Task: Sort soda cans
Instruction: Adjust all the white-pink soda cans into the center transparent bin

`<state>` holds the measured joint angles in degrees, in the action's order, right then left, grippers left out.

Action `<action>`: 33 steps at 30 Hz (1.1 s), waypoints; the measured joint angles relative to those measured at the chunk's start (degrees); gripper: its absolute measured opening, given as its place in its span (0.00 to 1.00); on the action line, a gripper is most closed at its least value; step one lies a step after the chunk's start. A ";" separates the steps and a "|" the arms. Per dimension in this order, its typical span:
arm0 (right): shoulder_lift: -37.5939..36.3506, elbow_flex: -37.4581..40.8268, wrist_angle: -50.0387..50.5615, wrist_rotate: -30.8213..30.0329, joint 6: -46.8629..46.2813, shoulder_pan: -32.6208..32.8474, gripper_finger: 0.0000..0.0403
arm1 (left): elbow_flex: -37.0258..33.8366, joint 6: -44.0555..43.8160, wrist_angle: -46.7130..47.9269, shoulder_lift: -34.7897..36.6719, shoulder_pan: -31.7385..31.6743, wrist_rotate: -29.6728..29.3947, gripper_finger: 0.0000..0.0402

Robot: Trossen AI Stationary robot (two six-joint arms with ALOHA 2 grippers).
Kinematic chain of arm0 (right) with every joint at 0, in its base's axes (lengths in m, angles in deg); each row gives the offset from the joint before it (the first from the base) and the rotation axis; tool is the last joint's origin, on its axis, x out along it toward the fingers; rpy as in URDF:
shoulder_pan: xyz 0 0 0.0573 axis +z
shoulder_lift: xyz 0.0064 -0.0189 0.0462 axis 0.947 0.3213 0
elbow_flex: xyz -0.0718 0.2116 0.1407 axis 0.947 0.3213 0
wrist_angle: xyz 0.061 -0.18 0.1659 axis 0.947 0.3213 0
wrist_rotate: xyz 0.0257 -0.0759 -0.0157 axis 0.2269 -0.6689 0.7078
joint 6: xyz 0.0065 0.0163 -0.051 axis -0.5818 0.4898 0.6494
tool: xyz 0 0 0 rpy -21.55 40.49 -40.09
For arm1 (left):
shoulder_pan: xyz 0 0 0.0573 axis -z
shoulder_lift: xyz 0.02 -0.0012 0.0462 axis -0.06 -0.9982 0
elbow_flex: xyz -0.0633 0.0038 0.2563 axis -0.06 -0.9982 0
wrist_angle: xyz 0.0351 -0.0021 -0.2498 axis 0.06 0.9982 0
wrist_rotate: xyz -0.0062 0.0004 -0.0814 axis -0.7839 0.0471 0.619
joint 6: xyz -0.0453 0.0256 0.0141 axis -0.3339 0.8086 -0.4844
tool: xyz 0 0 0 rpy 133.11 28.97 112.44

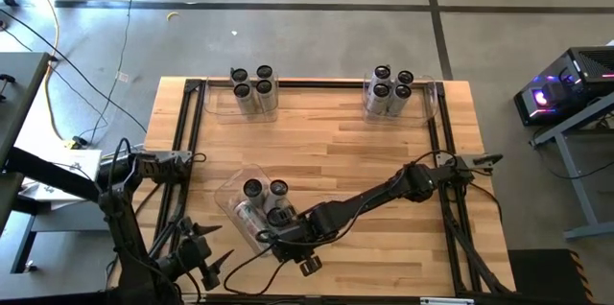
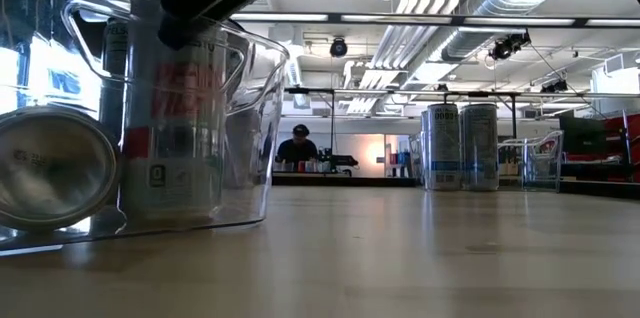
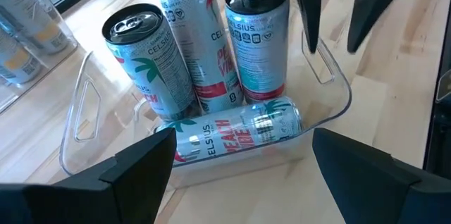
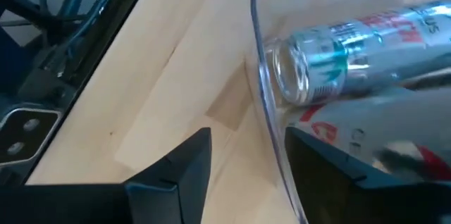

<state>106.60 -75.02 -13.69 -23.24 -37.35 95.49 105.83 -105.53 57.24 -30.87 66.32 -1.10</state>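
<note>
A clear plastic bin (image 3: pixel 337 104) stands near the table's front left. It holds three upright soda cans (image 3: pixel 257 37) and one soda can lying on its side (image 3: pixel 239 131) along the near wall. My right gripper (image 3: pixel 338 13) is open over the bin's right end. In the right wrist view one finger (image 4: pixel 180 175) is outside the bin's wall (image 4: pixel 262 90) and the other finger (image 4: pixel 338 175) is inside, below the lying can (image 4: pixel 338 62). My left gripper (image 3: pixel 243 178) waits open, level with the bin's front and apart from it. My right gripper comes slanting down from the table's right with its fingers on either side of the bin's end wall (image 4: pixel 271 139). I cannot tell whether either finger touches the wall or a can.
Two more clear bins stand along the far edge, one at far left (image 1: pixel 213 104) and one at far right (image 1: pixel 432 99), each with several upright cans. Black rails (image 1: pixel 197 132) frame the table. Bare wood (image 1: pixel 336 142) lies between the bins.
</note>
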 joint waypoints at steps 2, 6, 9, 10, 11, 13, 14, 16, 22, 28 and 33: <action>-1.06 0.01 0.74 0.01 -0.74 0.29 0.44 | 0.00 0.79 -0.55 0.02 0.00 -0.01 0.82; -2.87 -0.25 2.46 -0.06 -0.95 1.39 0.44 | 0.00 3.26 -2.09 0.02 -0.17 0.50 0.82; -3.98 -0.12 4.70 -0.34 -1.22 2.33 0.44 | 0.02 4.74 -2.64 0.02 -0.71 3.06 0.82; -4.77 -0.12 4.70 -0.62 -1.24 2.62 0.44 | 0.02 5.38 -2.66 0.02 -0.87 4.16 0.82; -5.92 -0.12 4.72 -0.93 -1.11 2.95 0.44 | 0.02 5.78 -2.65 0.02 -1.17 5.07 0.82; -8.43 -0.24 4.72 -1.21 -0.42 3.46 0.44 | 0.02 6.41 -2.65 0.02 -1.56 6.24 0.82; -9.55 -0.35 4.60 -1.64 0.33 3.65 0.44 | 0.02 6.68 -2.64 0.02 -1.62 6.27 0.82; -11.58 -0.36 4.98 -5.50 1.53 3.89 0.44 | 0.04 6.71 -2.53 0.07 -1.86 6.23 0.82; -14.69 -0.42 7.84 -26.18 -1.41 -0.57 0.35 | 0.04 1.22 0.45 0.09 -1.72 7.34 0.82; -14.27 6.37 0.20 -23.96 -6.26 -7.98 0.18 | 0.04 -1.64 0.28 0.09 -0.21 8.40 0.82; -14.37 13.32 -8.99 -16.79 -8.42 -12.36 0.09 | 0.04 -3.59 0.25 0.09 1.05 6.96 0.82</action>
<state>92.23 -61.70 -22.67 -40.03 -45.77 83.12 105.88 -109.12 57.49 -30.79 67.37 5.86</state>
